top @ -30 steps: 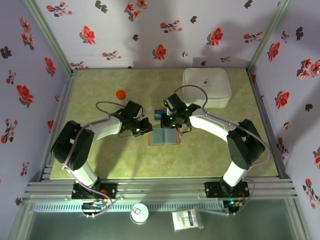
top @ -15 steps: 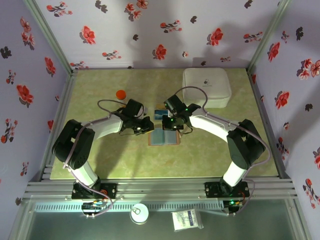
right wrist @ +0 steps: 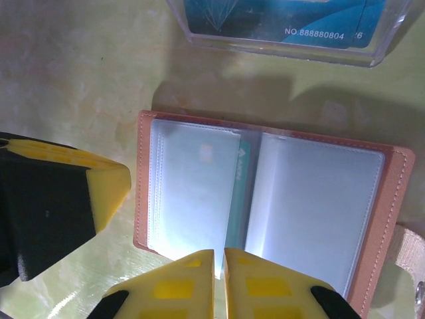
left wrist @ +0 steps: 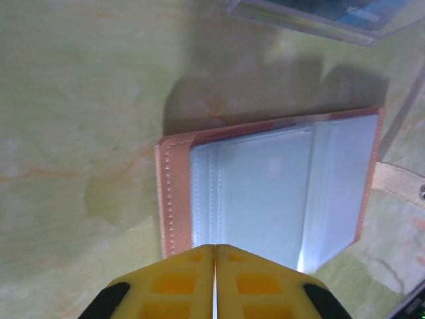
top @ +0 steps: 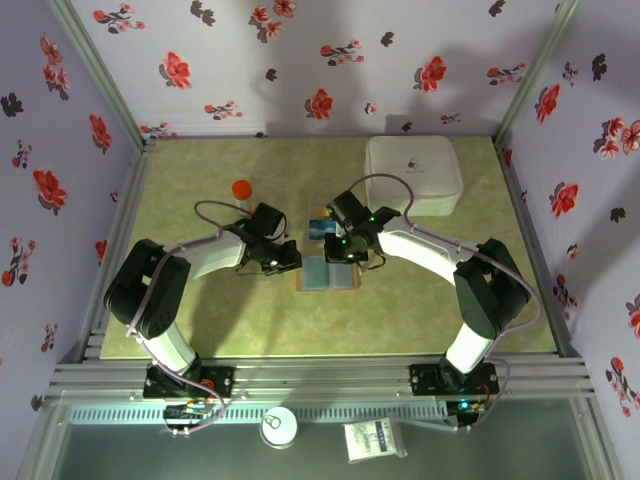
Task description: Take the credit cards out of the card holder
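1. The top external view gives the layout. The card holder (top: 328,272) lies open on the tabletop (top: 220,320), between the left claw (top: 287,256) and the right claw (top: 346,250). A clear case (top: 320,227) sits just beyond it, and a white box (top: 413,173) stands well apart at the far right.
2. The right wrist view adds detail. The edge of a teal card (right wrist: 240,186) sits tucked at the fold between the two grey-blue panels. The clear case holds a blue card (right wrist: 279,20).
3. The left wrist view shows the holder's stitched tan rim and a strap tab (left wrist: 398,183).
4. Left claw: clenched, fingertips together with nothing between them, beside the holder's left edge. Contact cannot be told.
5. Right claw: clenched to a hairline slit, grasping nothing, at the panels' near edge.
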You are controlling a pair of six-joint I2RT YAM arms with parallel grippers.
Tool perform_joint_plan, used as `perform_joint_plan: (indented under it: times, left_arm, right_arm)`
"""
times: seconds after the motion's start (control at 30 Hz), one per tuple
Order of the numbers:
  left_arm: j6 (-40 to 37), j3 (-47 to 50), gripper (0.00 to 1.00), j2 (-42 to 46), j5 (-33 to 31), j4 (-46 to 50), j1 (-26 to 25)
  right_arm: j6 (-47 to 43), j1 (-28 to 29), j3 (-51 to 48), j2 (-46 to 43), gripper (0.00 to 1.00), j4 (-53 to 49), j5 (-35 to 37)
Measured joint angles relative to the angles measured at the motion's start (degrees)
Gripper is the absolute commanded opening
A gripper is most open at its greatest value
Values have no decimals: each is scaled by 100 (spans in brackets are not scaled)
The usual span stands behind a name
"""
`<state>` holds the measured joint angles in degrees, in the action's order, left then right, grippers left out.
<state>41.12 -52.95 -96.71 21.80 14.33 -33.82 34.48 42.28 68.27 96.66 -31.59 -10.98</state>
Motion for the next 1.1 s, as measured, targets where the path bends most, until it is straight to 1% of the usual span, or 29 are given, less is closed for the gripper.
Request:
perform_joint_plan:
  times: [0.27, 0.57, 1.1]
  left_arm:
    - [-92, -2, 5, -275, -39, 57, -15]
    - [-107, -2, 5, -289, -92, 57, -42]
    - [-131, -2, 5, -289, -232, 101, -66]
  right_arm:
    - [2, 57, 61, 96, 16, -2, -28]
    - [44, 129, 138, 337, 22, 74, -208]
    - [522, 129, 118, 887, 26, 774, -599]
